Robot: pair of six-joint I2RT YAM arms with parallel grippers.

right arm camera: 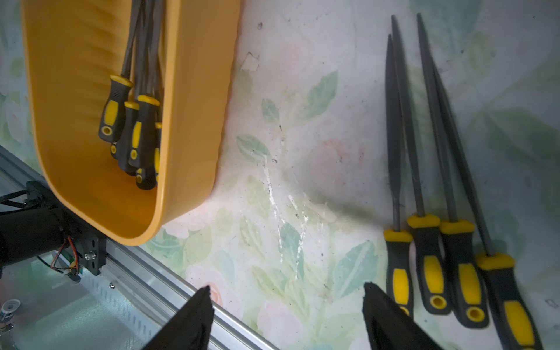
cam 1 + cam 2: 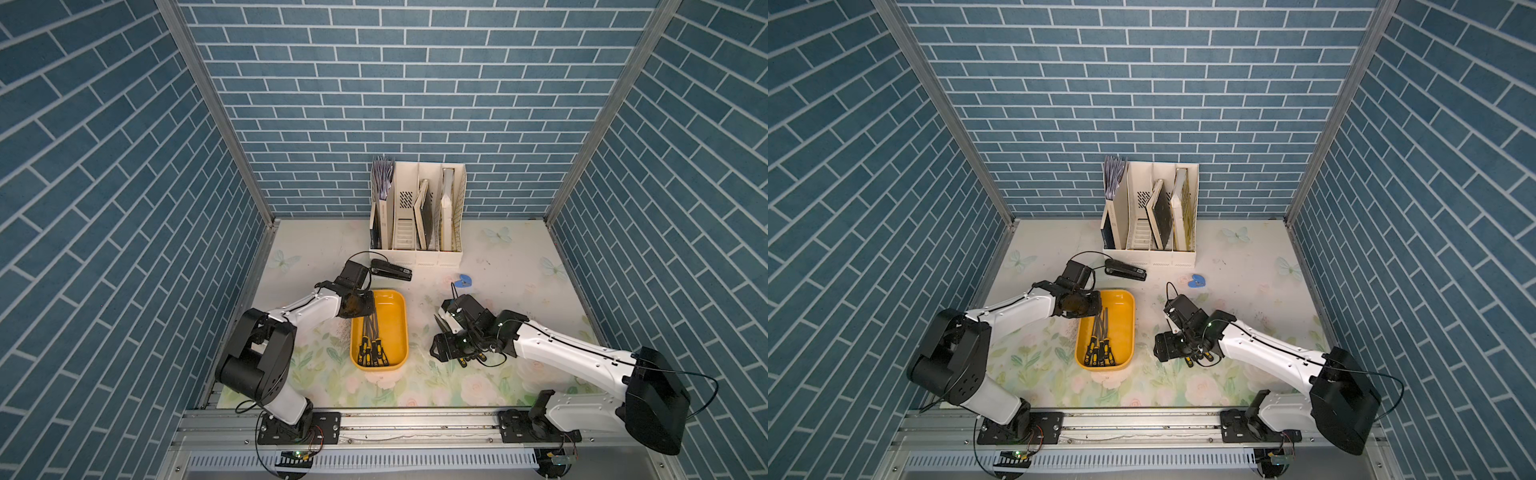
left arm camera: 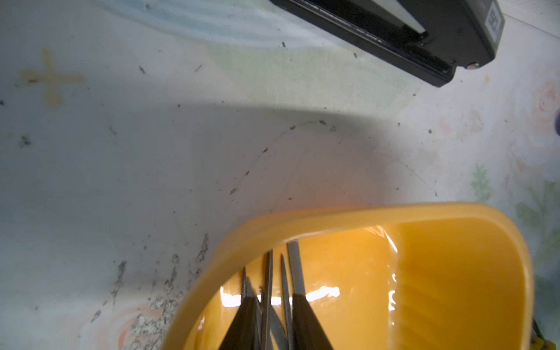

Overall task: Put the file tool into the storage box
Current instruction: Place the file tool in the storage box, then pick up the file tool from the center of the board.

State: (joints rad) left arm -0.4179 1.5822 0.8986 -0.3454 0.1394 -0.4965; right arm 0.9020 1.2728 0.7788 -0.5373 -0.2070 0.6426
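Note:
The storage box [image 2: 395, 307] [image 2: 1125, 305] is a shallow yellow-orange tray left of the table's middle. Several file tools [image 2: 370, 345] [image 1: 133, 121] with black-and-yellow handles lie inside it, blades pointing toward the back. My left gripper [image 2: 368, 311] [image 3: 272, 298] hangs over the box's far end. Its jaws stand a little apart, and grey file blades [image 3: 295, 266] show between and below them. My right gripper [image 2: 444, 349] [image 1: 288, 286] is open above bare table, right of the box. Several more file tools [image 1: 424, 242] lie side by side on the table beside one of its fingers.
A black stapler [image 2: 390, 270] [image 3: 424, 36] lies just behind the box. A blue clip [image 2: 462, 281] sits behind the right arm. A tall white slotted rack [image 2: 415, 216] with books stands at the back wall. An aluminium rail [image 2: 415, 419] runs along the front edge.

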